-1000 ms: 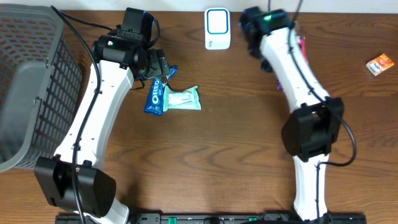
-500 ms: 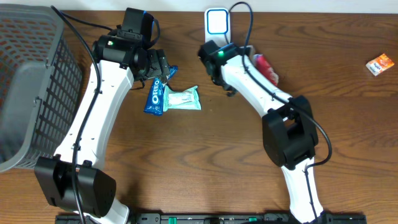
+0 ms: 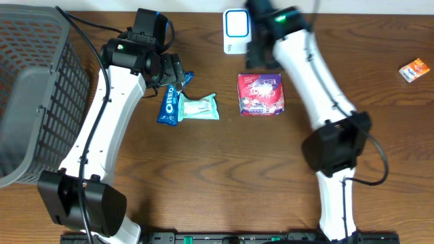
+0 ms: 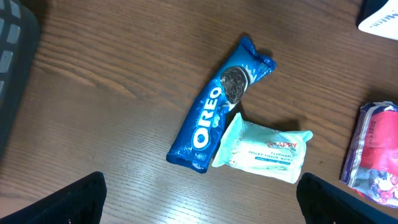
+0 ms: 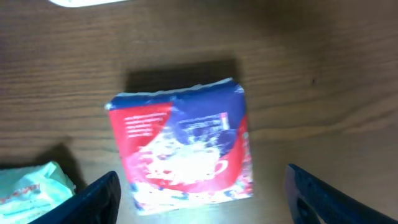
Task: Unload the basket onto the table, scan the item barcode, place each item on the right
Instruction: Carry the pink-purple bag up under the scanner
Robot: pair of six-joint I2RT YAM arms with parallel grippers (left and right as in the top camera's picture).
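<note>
Your left pincer (image 4: pixel 202 199) and right pincer (image 5: pixel 202 193): both spread, empty. Blue OREO pack (image 4: pixel 214 115) touches mint packet (image 4: pixel 264 152); red-blue packet (image 5: pixel 183 149) lies apart.

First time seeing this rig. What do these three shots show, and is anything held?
Two white robot arms stand at a table. One picture looks down from above; the other two come from a camera on each wrist, so the dark shapes in their bottom corners are that arm's own fingers. On the table: a blue Oreo pack touching a teal soft pack, a red and blue packet, a white device at the far edge, probably the scanner, an orange packet, and a grey basket at the left. The left end effector hovers above the Oreo pack, the right end effector above the red and blue packet. Both are open; nothing is held.
</note>
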